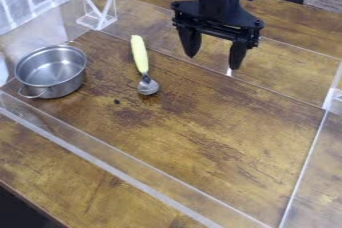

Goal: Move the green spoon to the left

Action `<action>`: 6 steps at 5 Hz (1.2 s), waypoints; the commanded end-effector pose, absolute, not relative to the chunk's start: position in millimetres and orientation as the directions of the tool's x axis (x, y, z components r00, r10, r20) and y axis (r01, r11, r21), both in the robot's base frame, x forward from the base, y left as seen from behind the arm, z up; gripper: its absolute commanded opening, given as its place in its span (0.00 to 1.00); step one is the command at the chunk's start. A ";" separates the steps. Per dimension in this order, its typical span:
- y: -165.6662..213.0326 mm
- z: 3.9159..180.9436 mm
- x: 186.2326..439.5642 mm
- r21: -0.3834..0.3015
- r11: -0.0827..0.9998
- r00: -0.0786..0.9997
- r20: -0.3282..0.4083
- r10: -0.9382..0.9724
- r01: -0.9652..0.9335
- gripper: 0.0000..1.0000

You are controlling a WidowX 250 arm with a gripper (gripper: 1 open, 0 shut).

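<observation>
Gripper (214, 60) hangs over the far right part of the wooden tabletop (201, 122), fingers pointing down, spread wide, nothing between them. Green spoon (142, 63) lies flat on the tabletop left of the gripper and well apart from it, yellow-green handle toward the far edge, grey round end toward the near edge. Steel bowl (51, 70) sits upright near the left edge, apart from the spoon. Clear plastic walls (120, 177) border the work area.
</observation>
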State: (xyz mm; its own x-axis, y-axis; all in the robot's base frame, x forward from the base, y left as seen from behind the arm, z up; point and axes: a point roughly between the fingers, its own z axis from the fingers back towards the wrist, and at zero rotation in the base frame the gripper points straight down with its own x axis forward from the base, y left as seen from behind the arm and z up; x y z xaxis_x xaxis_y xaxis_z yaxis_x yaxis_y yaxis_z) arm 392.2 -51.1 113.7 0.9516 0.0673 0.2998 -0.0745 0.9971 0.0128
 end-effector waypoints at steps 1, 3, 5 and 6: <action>-43.5 133.2 399.2 0.002 0.996 0.932 0.353 0.086 -0.092 1.00; -40.2 119.5 398.9 0.013 0.996 0.943 0.322 0.083 -0.092 1.00; -40.7 124.0 402.4 0.010 0.996 0.940 0.331 0.076 -0.084 1.00; -43.4 125.5 404.6 0.009 0.997 0.940 0.335 0.070 -0.077 1.00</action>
